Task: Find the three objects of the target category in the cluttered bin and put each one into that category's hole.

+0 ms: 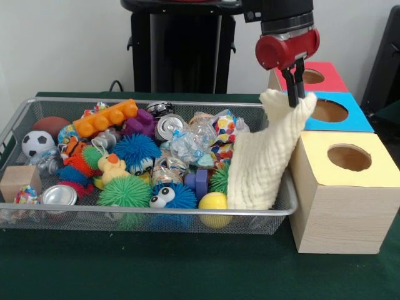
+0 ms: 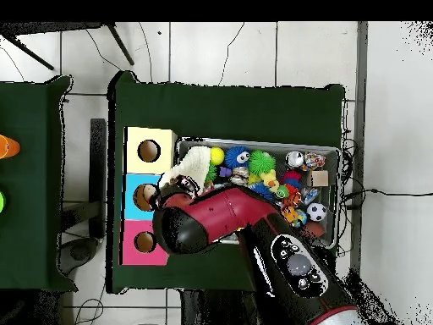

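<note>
**A:** Right, the end effector (image 1: 292,94) is clamped on the top corner of a cream cloth (image 1: 262,156), black fingers pinching the fabric just under the red wrist.

**B:** And the cloth hangs long. Its lower end sits inside the bin (image 1: 156,215) at the right-hand corner in the front view, draped against the mesh wall.

**A:** The bin itself lies on the green tabletop (image 1: 125,269), crammed full. Orange block (image 1: 106,117) at the back, soccer ball (image 1: 37,142) on the left, a crushed can (image 1: 169,127) near the middle.

**B:** Green spiky ball (image 1: 125,192) up front, blue one with googly eyes (image 1: 172,195) beside it, yellow ball (image 1: 213,201) touching the cloth's foot.

**A:** Just beside the bin stand three boxes in a row, each with a round hole on top: yellow (image 1: 344,181) nearest, then blue (image 1: 337,112), then red (image 1: 322,76).

**B:** From overhead, the arm (image 2: 228,220) crosses the bin's corner, and the cloth (image 2: 193,165) shows pale between the bin (image 2: 338,152) and the yellow box (image 2: 150,151).

**A:** The lifted end of the cloth hangs beside the blue box, above the bin's edge.
</note>
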`<state>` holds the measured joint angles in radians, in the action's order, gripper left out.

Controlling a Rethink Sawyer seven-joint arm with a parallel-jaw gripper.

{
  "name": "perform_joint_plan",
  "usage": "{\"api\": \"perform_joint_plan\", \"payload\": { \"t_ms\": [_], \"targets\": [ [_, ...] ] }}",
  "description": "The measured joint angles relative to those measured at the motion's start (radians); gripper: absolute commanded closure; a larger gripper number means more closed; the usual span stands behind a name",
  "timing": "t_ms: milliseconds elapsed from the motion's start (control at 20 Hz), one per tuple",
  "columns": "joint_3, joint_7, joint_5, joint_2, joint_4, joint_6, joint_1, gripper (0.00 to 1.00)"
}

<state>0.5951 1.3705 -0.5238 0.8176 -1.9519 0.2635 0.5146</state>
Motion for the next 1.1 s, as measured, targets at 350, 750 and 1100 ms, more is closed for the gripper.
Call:
{"api": "perform_joint_plan", "payload": {
  "t_ms": [350,750,1100],
  "targets": [
    [-0.035,0.0,-0.007,-0.034,0.04,-0.007,0.006,1.0],
    [-0.09,0.0,-0.047,-0.047,0.074,0.023,0.01,1.0],
    [-0.132,0.0,-0.095,-0.047,0.079,0.12,0.009,1.0]
  ]
}}
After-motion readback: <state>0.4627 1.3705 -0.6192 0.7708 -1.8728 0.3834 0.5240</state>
